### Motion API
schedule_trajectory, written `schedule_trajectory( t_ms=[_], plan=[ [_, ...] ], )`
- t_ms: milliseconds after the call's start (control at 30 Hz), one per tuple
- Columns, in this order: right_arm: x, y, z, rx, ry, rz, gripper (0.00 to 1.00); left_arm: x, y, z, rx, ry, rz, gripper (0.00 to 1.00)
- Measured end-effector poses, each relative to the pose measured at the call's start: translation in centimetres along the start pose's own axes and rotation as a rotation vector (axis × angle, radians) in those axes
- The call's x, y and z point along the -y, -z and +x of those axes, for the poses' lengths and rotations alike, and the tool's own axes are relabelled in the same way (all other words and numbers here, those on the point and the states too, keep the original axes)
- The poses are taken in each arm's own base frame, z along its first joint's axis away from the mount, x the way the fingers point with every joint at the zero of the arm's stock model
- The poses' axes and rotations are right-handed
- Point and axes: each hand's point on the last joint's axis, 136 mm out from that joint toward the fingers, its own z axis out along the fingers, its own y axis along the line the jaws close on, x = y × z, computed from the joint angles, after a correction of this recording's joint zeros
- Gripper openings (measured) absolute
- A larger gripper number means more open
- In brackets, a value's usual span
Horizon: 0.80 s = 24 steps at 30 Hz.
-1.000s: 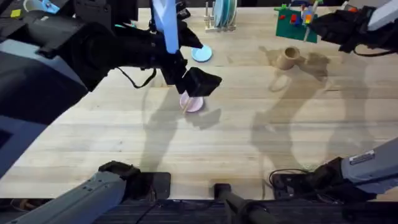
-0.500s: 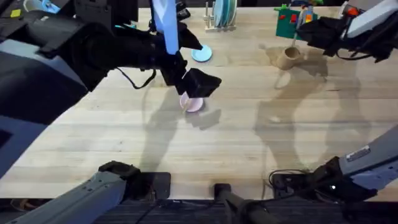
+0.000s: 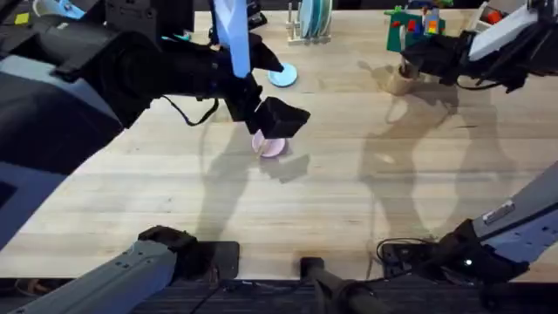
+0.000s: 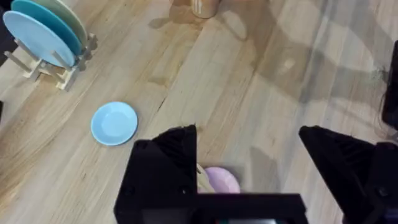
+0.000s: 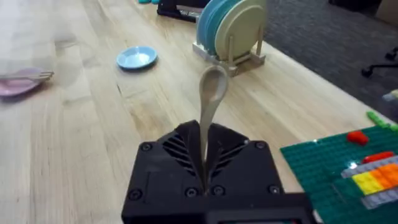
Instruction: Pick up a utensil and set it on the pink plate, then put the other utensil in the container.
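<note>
The pink plate [image 3: 272,146] lies mid-table with the wooden fork [image 5: 34,77] resting across it; the plate [image 5: 13,86] also appears far off in the right wrist view. My left gripper [image 3: 279,118] hovers just above the plate [image 4: 221,180], open and holding nothing [image 4: 247,134]. The fork's [image 4: 204,178] pale end peeks out beside one finger [image 4: 168,162]. My right gripper [image 5: 204,180] is shut on the wooden spoon [image 5: 211,93], whose bowl points away from the fingers. In the overhead view it [image 3: 417,63] hangs close over the tan container [image 3: 399,82], at the far right.
A light blue plate [image 3: 282,75] lies behind the pink one. A wooden rack with upright plates [image 3: 312,22] stands at the table's far edge. A green brick board [image 3: 411,30] sits behind the container. Bare wood stretches across the table's near half.
My right gripper has carried the spoon leftward, from beyond the container to just over it. The left arm has stayed put above the pink plate.
</note>
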Motion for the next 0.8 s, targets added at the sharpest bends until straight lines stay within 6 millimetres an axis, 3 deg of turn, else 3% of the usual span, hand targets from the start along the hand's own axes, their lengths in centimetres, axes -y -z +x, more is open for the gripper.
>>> schedule_trajectory(
  t_ms=[133,333,433,567,600,667,800],
  plan=[
    [-0.3,-0.2,1.5,-0.008,-0.058,-0.008,0.031,0.0,0.0,0.0,0.0,0.0,0.0,0.995],
    [-0.2,-0.2,1.7,-0.022,-0.06,-0.003,0.065,0.0,0.0,0.0,0.0,0.0,0.0,0.995],
    [-0.2,-0.2,1.8,-0.023,-0.06,-0.002,0.27,0.0,0.0,0.0,0.0,0.0,0.0,0.995],
    [-0.2,-0.2,1.8,-0.024,-0.061,-0.002,0.361,0.0,0.0,0.0,0.0,0.0,0.0,0.995],
    [-0.2,-0.2,1.8,-0.024,-0.061,-0.002,0.456,0.0,0.0,0.0,0.0,0.0,0.0,0.995],
    [-0.2,-0.2,1.8,-0.023,-0.061,-0.002,0.499,0.0,0.0,0.0,0.0,0.0,0.0,0.995],
    [-0.2,-0.2,1.6,-0.017,-0.059,-0.005,0.739,0.0,0.0,0.0,-0.001,0.001,0.001,0.995]
  ],
)
